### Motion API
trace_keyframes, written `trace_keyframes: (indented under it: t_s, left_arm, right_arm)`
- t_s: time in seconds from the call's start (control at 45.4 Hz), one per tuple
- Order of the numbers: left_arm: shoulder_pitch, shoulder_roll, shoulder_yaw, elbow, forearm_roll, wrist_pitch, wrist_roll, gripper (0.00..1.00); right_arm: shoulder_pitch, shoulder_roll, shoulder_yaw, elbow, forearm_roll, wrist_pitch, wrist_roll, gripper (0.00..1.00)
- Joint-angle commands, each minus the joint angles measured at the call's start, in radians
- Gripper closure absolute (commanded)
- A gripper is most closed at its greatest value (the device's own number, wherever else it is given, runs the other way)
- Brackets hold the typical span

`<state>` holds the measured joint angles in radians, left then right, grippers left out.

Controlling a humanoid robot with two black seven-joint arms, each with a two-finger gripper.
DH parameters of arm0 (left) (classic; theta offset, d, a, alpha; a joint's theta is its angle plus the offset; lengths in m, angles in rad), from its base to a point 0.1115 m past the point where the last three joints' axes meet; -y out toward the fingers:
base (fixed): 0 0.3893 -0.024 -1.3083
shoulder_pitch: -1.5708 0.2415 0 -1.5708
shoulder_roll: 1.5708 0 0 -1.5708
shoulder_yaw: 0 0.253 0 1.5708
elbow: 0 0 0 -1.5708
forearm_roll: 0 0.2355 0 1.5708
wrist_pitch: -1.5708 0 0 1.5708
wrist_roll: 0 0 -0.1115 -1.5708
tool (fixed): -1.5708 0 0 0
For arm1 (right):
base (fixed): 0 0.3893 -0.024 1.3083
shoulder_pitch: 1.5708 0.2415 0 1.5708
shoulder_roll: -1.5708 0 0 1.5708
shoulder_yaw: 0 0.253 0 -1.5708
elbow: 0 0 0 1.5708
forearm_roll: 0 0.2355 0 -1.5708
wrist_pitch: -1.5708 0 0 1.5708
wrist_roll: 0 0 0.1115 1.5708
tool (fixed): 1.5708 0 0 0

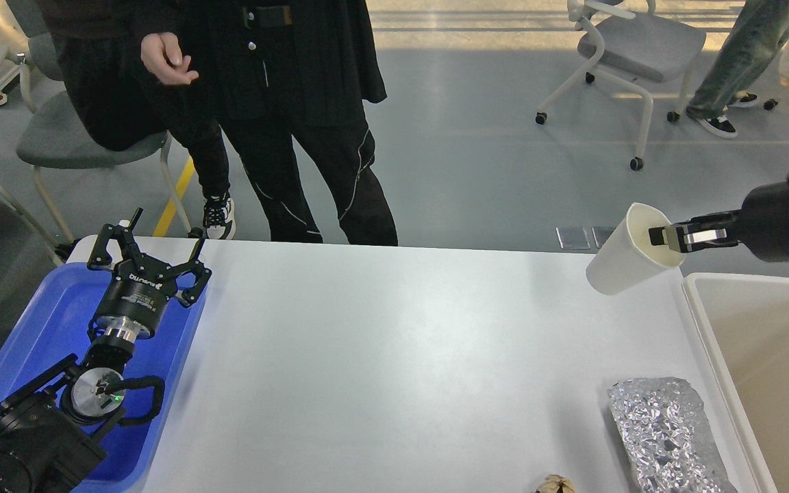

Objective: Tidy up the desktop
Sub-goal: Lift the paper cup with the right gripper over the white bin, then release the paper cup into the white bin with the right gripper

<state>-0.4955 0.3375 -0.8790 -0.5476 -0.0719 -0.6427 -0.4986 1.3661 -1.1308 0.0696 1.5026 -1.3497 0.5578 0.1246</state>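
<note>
1. My right gripper (pixel 668 237) pinches the paper cup's (pixel 631 250) rim, holding it tilted above the desktop (pixel 394 356), beside the cream bin (pixel 764 356).
2. My left gripper (pixel 151 250) hangs spread and empty over the blue tray (pixel 18 356).
3. Foil (pixel 668 431) and a small scrap (pixel 555 485) remain uncleared, I judge.

One view only, from the robot's head: it looks forward and steeply down on the desktop (pixel 394 356), close enough that the near edge is cut off. Beyond the desktop's far edge it takes in grey floor (pixel 490 137), chairs and standing people's legs.
</note>
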Motion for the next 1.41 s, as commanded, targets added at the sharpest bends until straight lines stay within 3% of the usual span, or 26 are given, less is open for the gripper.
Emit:
trace_keyframes:
  t_s: [0.0,0.353,0.661,1.257,1.389]
  left_arm:
    - [0.000,0.000,0.000,0.000,0.000,0.000,0.000,0.00]
    - [0.000,0.000,0.000,0.000,0.000,0.000,0.000,0.00]
    - [0.000,0.000,0.000,0.000,0.000,0.000,0.000,0.00]
    - [0.002,0.000,0.000,0.000,0.000,0.001,0.000,0.00]
    - [0.002,0.000,0.000,0.000,0.000,0.000,0.000,0.00]
  right_arm:
    - [0.047,-0.043,0.003,0.019,0.006,0.034,0.000,1.00]
    - [0.016,-0.093,-0.007,-0.002,0.009,0.002,0.000,1.00]
    - [-0.099,-0.133,-0.002,-0.053,0.075,-0.113,0.009,1.00]
    - [-0.309,-0.173,-0.013,-0.389,0.422,-0.217,0.165,1.00]
    - [-0.381,-0.150,-0.014,-0.462,0.562,-0.246,0.176,1.00]
